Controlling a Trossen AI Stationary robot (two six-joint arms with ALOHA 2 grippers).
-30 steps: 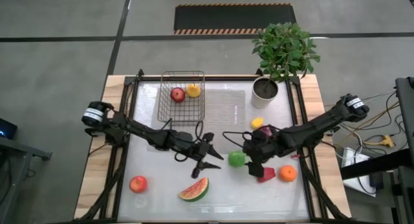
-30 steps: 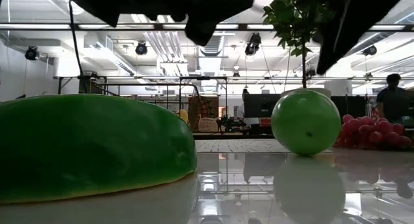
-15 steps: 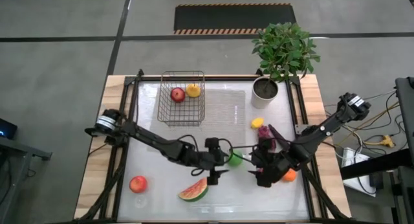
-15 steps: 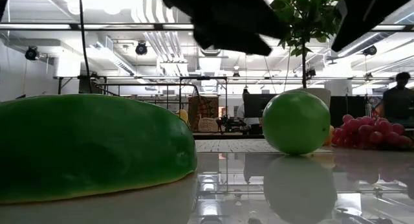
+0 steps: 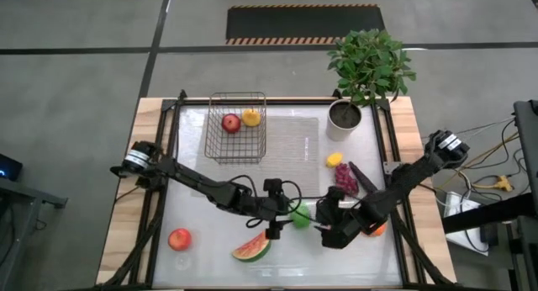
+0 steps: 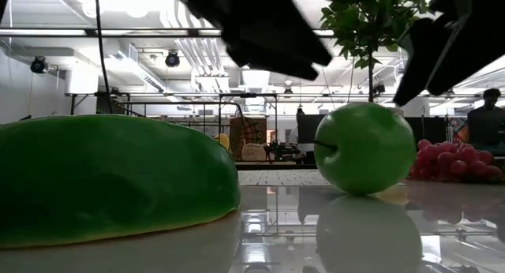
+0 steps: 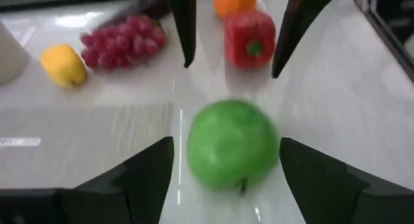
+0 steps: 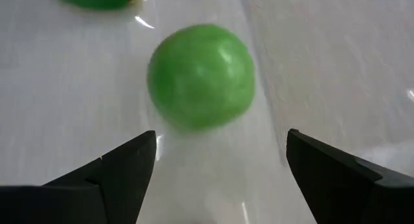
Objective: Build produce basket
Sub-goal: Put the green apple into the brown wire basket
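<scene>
A green apple point(image 5: 300, 217) point(image 6: 364, 147) lies on the white table, stem sideways, between my two grippers. My left gripper point(image 5: 282, 222) point(image 7: 226, 143) is open, its fingers still above and short of the apple point(image 7: 233, 153). My right gripper point(image 5: 324, 226) point(image 8: 221, 133) faces it from the table's right, open, just short of the apple point(image 8: 202, 75). The wire basket point(image 5: 236, 127) stands at the far left and holds a red apple point(image 5: 230, 122) and a yellow fruit point(image 5: 251, 117).
A watermelon slice point(image 5: 252, 247) lies near the front edge and a red-orange fruit point(image 5: 179, 239) at the near left. Lemon point(image 5: 334, 160), grapes point(image 5: 345, 177) and eggplant point(image 5: 361, 177) sit on the right; red pepper point(image 7: 250, 39) and orange point(image 5: 376, 228) behind my right gripper. A potted plant point(image 5: 345, 114) stands far right.
My left gripper has come down toward the green apple. My right gripper has moved toward the near edge, up to the apple. The apple has shifted slightly toward the near edge and turned, stem now sideways.
</scene>
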